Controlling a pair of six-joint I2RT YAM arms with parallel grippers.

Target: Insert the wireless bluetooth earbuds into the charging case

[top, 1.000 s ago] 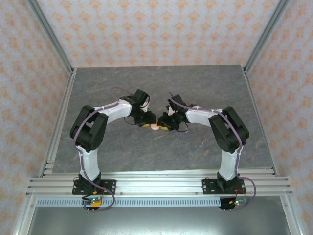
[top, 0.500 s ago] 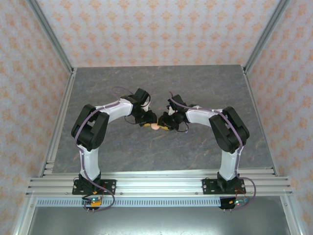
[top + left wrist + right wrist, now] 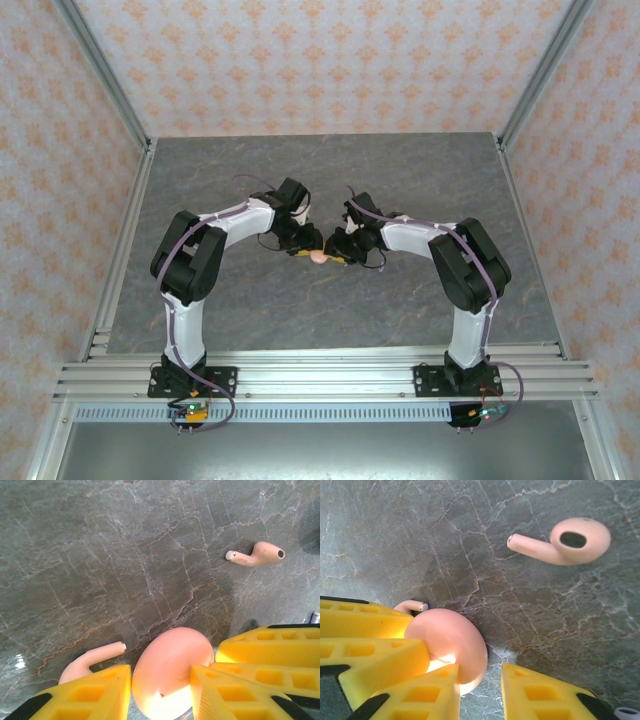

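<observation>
I am watching the round salmon-pink plastic case (image 3: 170, 665) running off the bottom edge of the left wrist view. The yellow fingers (image 3: 90, 690) of the left pincer (image 3: 160, 675) are covering its flanks, and I am not making out whether they are pressing it. A salmon-pink stemmed earbud (image 3: 92, 657) is disappearing behind one finger. In the right wrist view a pink stem tip (image 3: 412, 605) is peeking from behind the case, the rest covered. A small pale lilac object (image 3: 626, 713) is being cut by the corner, too little for me to name. From above, the case is reading as a tiny pink speck.
</observation>
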